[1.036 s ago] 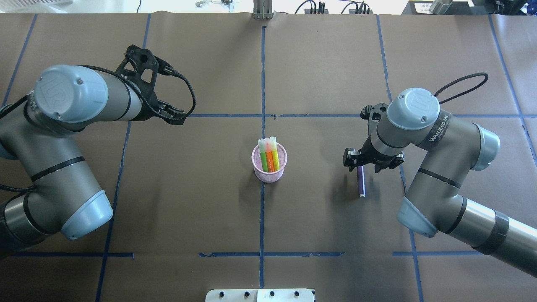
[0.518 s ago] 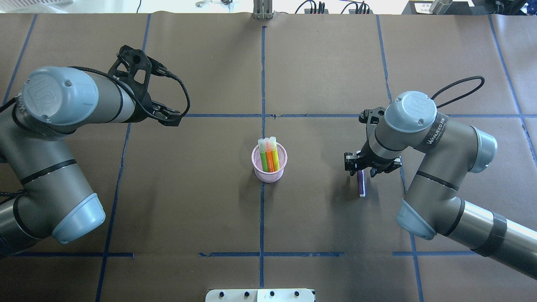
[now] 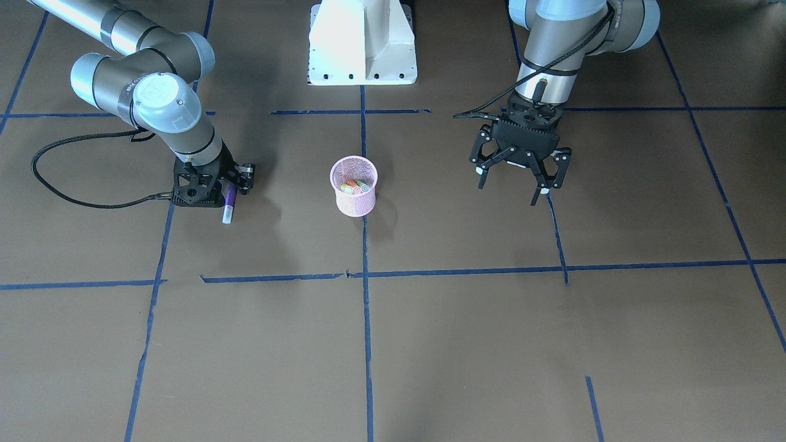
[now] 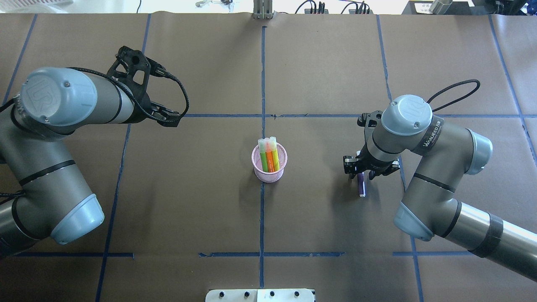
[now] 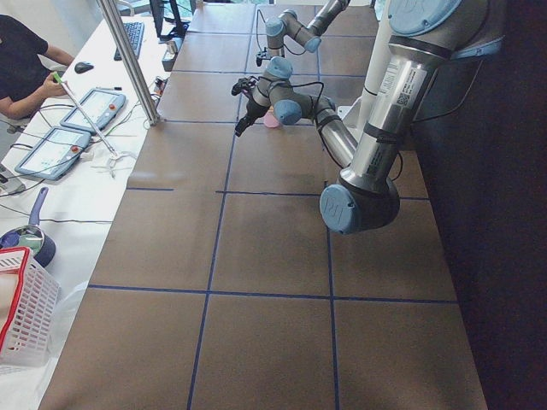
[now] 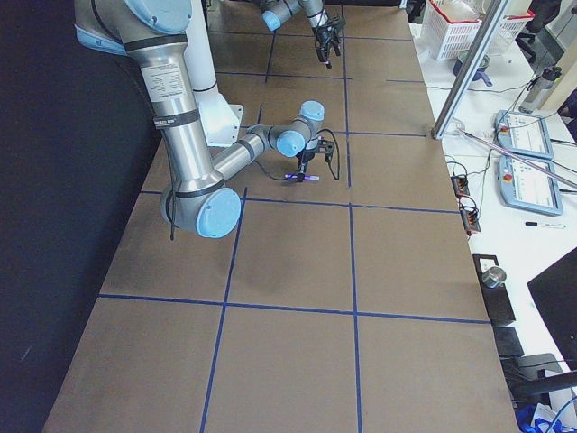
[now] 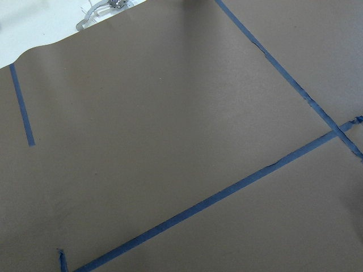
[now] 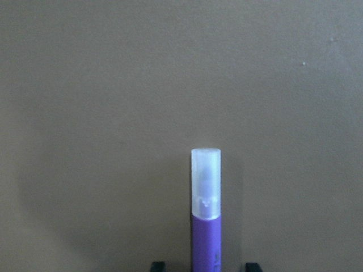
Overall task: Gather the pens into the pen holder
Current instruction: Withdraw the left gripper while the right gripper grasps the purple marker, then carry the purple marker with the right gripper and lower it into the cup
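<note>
The pink mesh pen holder [image 4: 269,167] stands at the table's centre, also in the front view [image 3: 354,195]. It holds green and orange pens [image 4: 268,154] upright, caps up. The purple pen [image 4: 361,185] lies flat on the table to its right, whitish cap away from the robot. My right gripper [image 4: 364,168] is low over the pen's far end. It is open, with a finger on either side of the pen and neither touching it [image 8: 206,226]. My left gripper [image 3: 513,187] is open and empty, held above the table at the far left [image 4: 172,117].
Blue tape lines [image 4: 262,84] grid the brown table. The white robot base [image 3: 362,49] is at the near edge. The right wrist's black cable [image 3: 67,196] loops over the table beside the arm. An operator and tablets are on a side bench [image 5: 60,128].
My right gripper has come down and toward the robot, over the purple pen's far end, so less of the pen shows. My left arm has drawn back slightly to the left.
</note>
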